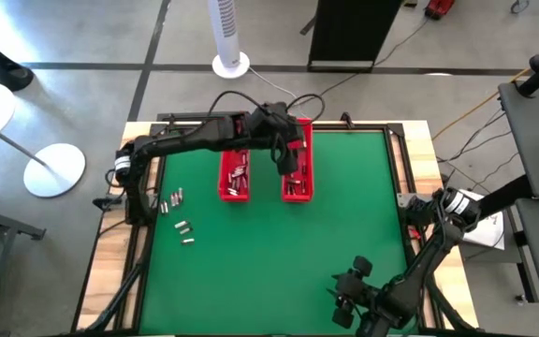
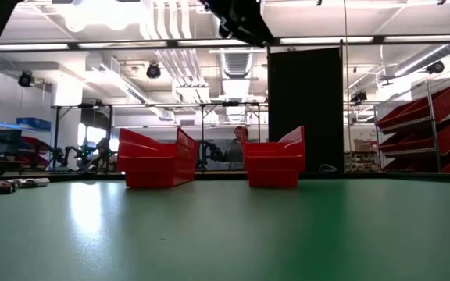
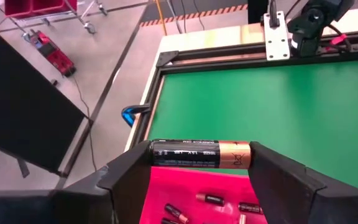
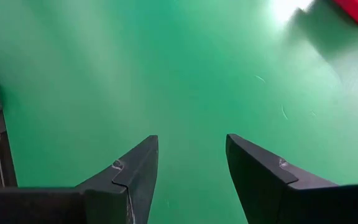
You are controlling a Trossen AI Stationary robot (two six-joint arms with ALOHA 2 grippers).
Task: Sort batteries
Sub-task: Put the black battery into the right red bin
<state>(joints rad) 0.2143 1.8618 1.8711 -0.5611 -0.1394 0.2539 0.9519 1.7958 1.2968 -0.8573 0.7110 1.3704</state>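
Between left pincer (image 3: 199, 163) fingers: battery (image 3: 201, 154), black body, copper end.

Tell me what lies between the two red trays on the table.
Nothing: in the high view, only a bare strip of green mat separates the left tray from the right tray. The low view shows the same open gap.

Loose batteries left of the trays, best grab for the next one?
Take one of the loose batteries across its round body at mid-length, from straight above: they lie flat on the mat, spaced apart. The left tool now holds a battery by its two ends.
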